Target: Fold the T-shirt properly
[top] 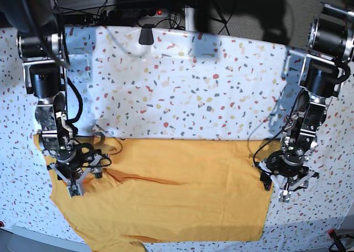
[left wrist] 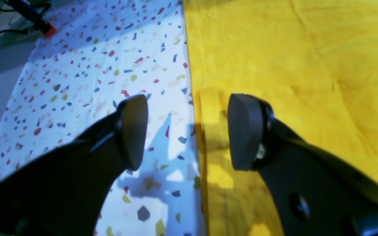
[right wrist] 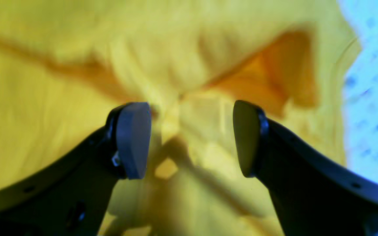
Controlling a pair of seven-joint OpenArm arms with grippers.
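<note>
Progress: early, one fold seems made, more left | T-shirt (top: 171,191): spread over lower half of base view on speckled cloth (top: 182,92) | left gripper (top: 285,184): wide, empty, at shirt's right edge | right gripper (top: 73,177): wide, empty, over rumpled left part

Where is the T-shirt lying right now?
In the base view, the T-shirt lies spread across the near half of the speckled tablecloth, between the two arms.
</note>
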